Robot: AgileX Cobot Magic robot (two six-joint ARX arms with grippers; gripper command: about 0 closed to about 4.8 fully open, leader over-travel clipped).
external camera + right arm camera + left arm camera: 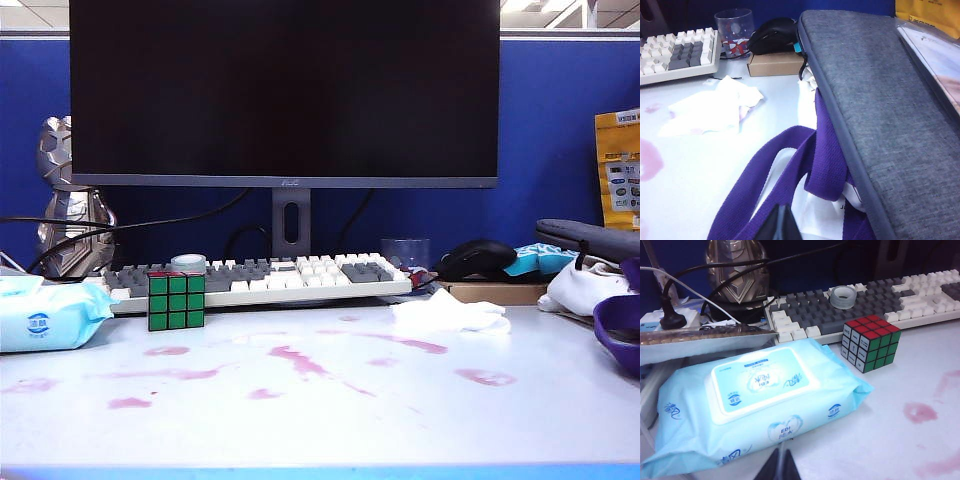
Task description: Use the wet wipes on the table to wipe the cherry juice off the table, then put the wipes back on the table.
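Observation:
The wet wipes (448, 313) (710, 109) lie as a crumpled white sheet on the table (320, 430) in front of the keyboard's right end. Cherry juice (298, 360) (920, 412) (649, 160) shows as pinkish-red smears across the middle of the table. Neither gripper appears in the exterior view. My left gripper (780, 460) is shut and empty, close to the near edge of the light-blue wipes packet (757, 402). My right gripper (781, 214) is shut and empty, over a purple strap (775, 180), apart from the wet wipes.
A Rubik's cube (176, 301) and keyboard (260, 280) stand behind the stains, below a monitor (285, 90). A tape roll (843, 297) rests on the keyboard. A grey case (880, 100), white cloth bundle (585, 290), mouse on a box (475, 262) and a glass (734, 31) crowd the right side.

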